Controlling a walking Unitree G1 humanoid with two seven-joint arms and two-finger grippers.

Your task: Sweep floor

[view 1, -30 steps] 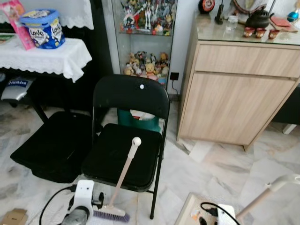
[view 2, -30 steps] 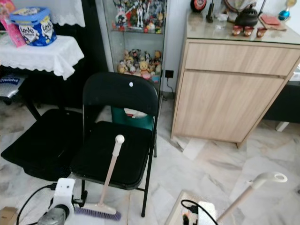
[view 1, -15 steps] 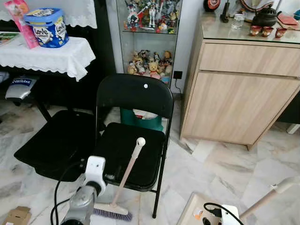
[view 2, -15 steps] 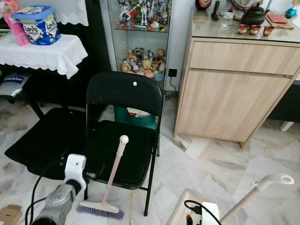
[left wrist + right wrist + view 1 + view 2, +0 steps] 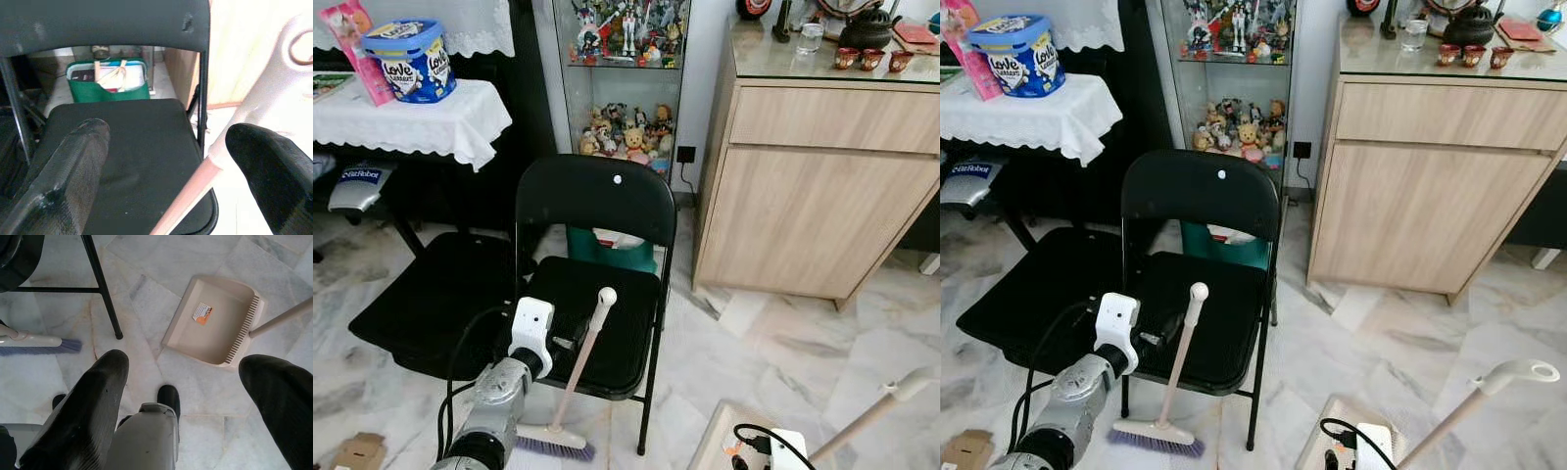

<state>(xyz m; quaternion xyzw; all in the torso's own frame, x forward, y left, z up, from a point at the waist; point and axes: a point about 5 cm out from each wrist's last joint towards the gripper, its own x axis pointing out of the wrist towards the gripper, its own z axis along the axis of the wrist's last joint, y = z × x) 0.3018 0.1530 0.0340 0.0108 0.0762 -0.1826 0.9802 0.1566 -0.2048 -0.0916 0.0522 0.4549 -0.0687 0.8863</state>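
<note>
Left eye view first: left gripper (image 5: 570, 333) raised over the black chair (image 5: 592, 255) seat, just beside the pink broom (image 5: 578, 367) handle; fingers (image 5: 63, 176) spread wide in the left wrist view, handle running between them, untouched; broom leaning on the seat edge, purple bristles on the marble floor (image 5: 773, 352); further right, right gripper (image 5: 188, 396) also wide, hovering above the beige dustpan (image 5: 215, 328) on the floor; wooden cabinet (image 5: 818, 166) behind.

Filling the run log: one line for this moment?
left gripper: open, beside pink-handled broom | broom: leaning on black folding chair | right gripper: open, above beige dustpan
</note>
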